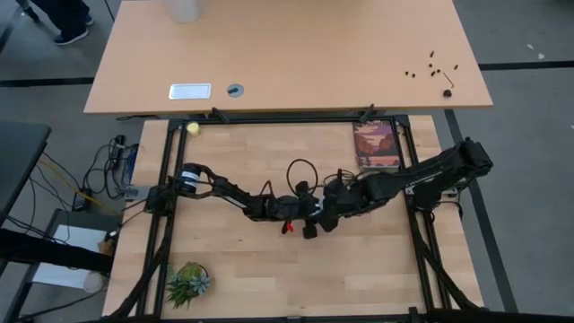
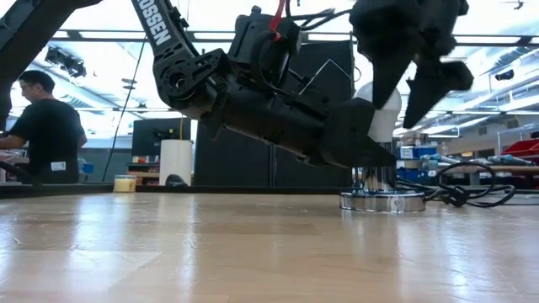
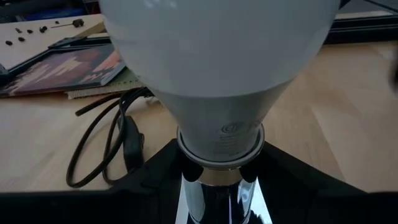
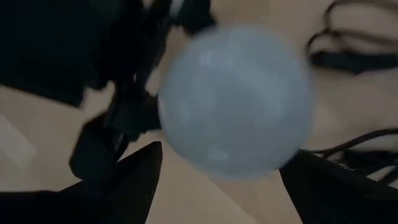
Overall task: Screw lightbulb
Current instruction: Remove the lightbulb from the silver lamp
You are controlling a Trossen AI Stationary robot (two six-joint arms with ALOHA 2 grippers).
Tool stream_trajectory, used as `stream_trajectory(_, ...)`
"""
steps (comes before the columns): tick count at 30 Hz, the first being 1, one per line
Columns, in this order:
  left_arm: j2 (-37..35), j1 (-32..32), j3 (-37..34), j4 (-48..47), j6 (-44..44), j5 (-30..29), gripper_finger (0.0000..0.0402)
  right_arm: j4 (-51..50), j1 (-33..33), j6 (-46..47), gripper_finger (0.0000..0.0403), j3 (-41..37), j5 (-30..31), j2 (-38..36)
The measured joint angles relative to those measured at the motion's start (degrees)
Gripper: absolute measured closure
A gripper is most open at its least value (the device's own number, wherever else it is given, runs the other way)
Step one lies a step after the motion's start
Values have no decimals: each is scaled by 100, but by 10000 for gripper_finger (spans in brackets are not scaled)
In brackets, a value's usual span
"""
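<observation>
The white lightbulb (image 2: 381, 109) stands upright with its neck (image 3: 221, 140) in the chrome socket (image 2: 383, 200), whose round disc foot rests on the table. My left gripper (image 3: 214, 190) reaches in low from the table's left and is shut on the socket's stem; it is also seen in the low view (image 2: 358, 145). My right gripper (image 4: 221, 183) hangs above the bulb's dome (image 4: 235, 99), pointing steeply down. It is open, one finger on each side of the dome (image 2: 413, 84), and no touch shows. In the high view both arms meet at mid-table (image 1: 309, 213) and hide the bulb. My left gripper pinches the socket's chrome stem (image 3: 208, 186) between its two fingers, just under the bulb's neck. The fingers (image 3: 149, 186) come nearly level from the table's left, tipped slightly down. The socket stays upright on its disc foot on the table.
The socket's black cord (image 3: 99, 149) loops on the table beyond the bulb. A book (image 1: 377, 145) lies at the far right, a small plant (image 1: 188, 283) at the near left, a yellow tub (image 1: 193, 128) at the far left. A person (image 2: 46, 126) sits beyond the table.
</observation>
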Motion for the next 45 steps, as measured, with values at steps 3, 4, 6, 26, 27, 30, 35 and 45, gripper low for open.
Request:
stream_trajectory(3,0,0,0,-4,-3,-28,219,-586,-59,-107,80,412,348,0)
stream_trajectory(4,0,1,0,-2,-11,-56,219,-795,-84,-117,80,516,416,0)
stream_trajectory(6,0,10,0,8,-25,-94,219,-939,-168,-127,80,609,425,1)
stream_trajectory(26,9,7,-11,2,-115,-276,216,-382,-750,-963,81,652,-129,590)
stream_trajectory(27,9,8,-11,2,-110,-258,214,-383,-758,-996,81,652,-128,590)
stream_trajectory(30,9,10,-11,18,-123,-213,210,-398,-810,-1055,82,652,-127,590)
stream_trajectory(35,13,5,-11,109,-154,-214,212,-447,-851,-1177,97,652,-128,592)
stream_trajectory(45,589,3,0,1366,-246,-266,213,-588,-853,-1067,123,652,-109,610)
